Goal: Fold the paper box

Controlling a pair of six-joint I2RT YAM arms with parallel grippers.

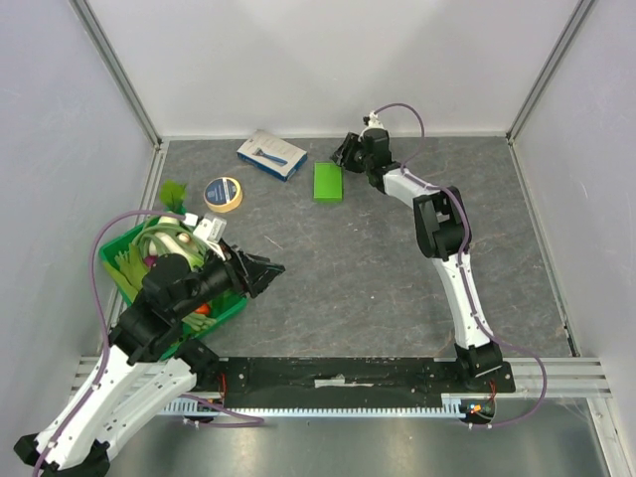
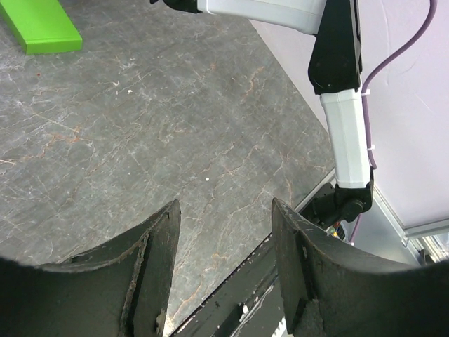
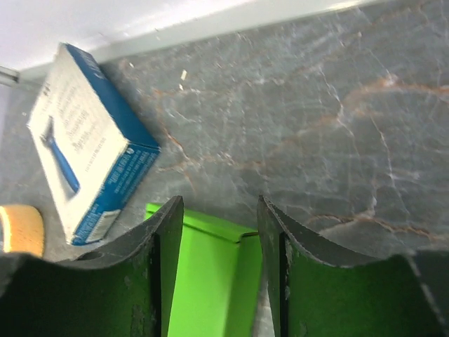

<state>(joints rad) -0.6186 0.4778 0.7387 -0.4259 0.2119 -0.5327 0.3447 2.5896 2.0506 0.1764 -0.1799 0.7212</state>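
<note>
Hovering at the far right edge of the paper box (image 1: 328,182), flat at far centre just right of the blue-and-white carton (image 1: 271,154), with right gripper (image 3: 219,210) part-open and gripping nothing, seemingly lining up a flap, left gripper (image 2: 224,210) wide, empty, parked clear by the crate (image 1: 129,273).

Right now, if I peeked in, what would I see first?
The bright lime-green paper box pops out at the back of the grey table, with the right gripper at its far edge, jaws apart. Near the front left, a darker green crate of vegetables sits under the left arm.
</note>
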